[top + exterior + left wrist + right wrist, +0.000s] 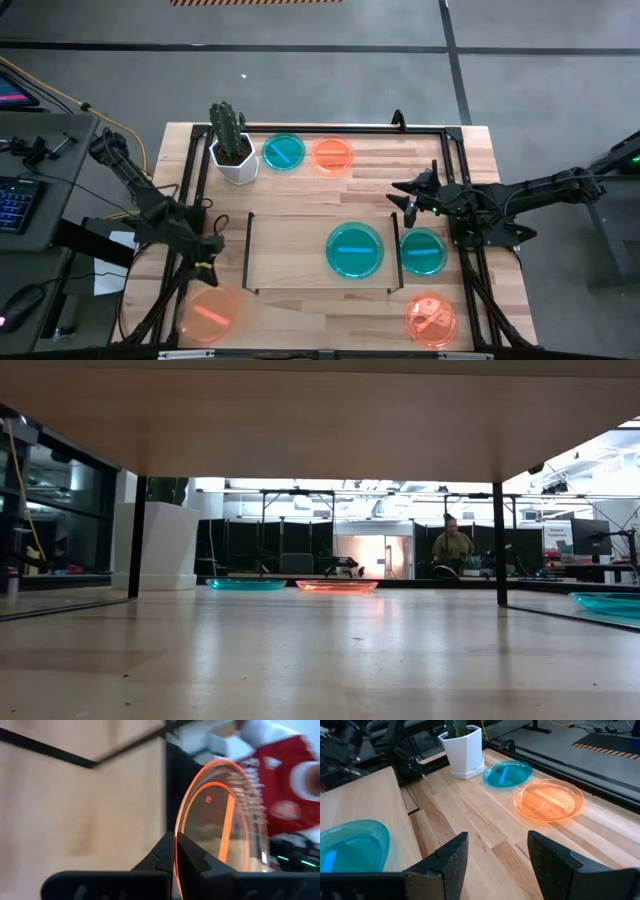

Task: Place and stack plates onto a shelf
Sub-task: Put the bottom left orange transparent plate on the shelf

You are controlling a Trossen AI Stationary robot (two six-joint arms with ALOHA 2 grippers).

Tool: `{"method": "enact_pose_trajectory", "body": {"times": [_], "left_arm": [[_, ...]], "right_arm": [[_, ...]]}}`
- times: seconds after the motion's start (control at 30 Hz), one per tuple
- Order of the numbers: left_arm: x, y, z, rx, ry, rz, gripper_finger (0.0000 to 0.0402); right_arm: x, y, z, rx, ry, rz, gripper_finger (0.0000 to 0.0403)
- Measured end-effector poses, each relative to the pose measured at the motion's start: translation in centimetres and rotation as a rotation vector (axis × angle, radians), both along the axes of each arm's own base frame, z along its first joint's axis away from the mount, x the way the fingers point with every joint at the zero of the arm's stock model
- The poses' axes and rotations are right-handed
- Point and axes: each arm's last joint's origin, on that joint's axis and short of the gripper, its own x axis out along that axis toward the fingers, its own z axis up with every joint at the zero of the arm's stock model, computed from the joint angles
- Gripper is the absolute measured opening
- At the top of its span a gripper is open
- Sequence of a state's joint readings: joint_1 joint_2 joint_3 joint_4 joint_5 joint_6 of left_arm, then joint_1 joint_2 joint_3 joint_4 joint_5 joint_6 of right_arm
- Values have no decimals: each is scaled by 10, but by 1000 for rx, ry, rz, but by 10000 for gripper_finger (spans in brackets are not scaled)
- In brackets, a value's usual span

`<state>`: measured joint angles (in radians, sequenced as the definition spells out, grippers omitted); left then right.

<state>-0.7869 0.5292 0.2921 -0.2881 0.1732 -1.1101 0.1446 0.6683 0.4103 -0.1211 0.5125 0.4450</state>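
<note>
The left gripper (175, 851) pinches the thin rim of a round translucent orange plate (210, 315) near the table's front-left corner. The right gripper (497, 852), fingers spread, hovers beside the flat wooden shelf (290, 245), which bears a glossy teal plate (355, 250).

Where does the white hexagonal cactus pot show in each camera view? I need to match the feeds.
High view: the white hexagonal cactus pot is near the top, left of centre.
Low view: far left, at the table's far edge.
Left wrist view: not in it; the left claw grips a translucent orange plastic plate.
Right wrist view: top, near centre.
Shared landmark: the round teal plastic plate beside the pot.
</note>
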Motion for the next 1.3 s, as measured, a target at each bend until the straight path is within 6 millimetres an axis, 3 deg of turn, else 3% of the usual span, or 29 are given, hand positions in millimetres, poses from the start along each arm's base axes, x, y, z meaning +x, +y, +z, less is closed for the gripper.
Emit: {"method": "enact_pose_trajectory", "body": {"times": [0.17, 0.3, 0.53, 0.67, 0.77, 0.9, 1.13, 1.3], "left_arm": [[-3, 0, 25, -128, 16, -42, 0], [2, 4, 52, -113, -143, 35, 0], [14, 22, 100, 112, -526, 255, 0], [28, 36, 117, 301, -605, 506, 0], [43, 44, 119, 392, -572, 667, 0], [68, 52, 107, 413, -446, 769, 0], [108, 57, 82, 375, -302, 684, 0], [119, 59, 74, 334, -255, 612, 0]], "right_arm": [[-1, 0, -1, -2, 17, 0, 188], [-1, 0, -2, -3, 22, 0, 188], [-2, 0, -4, -6, 43, 0, 188], [-2, 0, -5, -8, 57, 0, 188], [-2, 0, -6, -9, 64, 0, 188], [-3, 0, -6, -10, 70, 0, 188], [-3, 0, -6, -10, 73, 0, 188], [-3, -1, -7, -11, 84, -1, 188]]}}
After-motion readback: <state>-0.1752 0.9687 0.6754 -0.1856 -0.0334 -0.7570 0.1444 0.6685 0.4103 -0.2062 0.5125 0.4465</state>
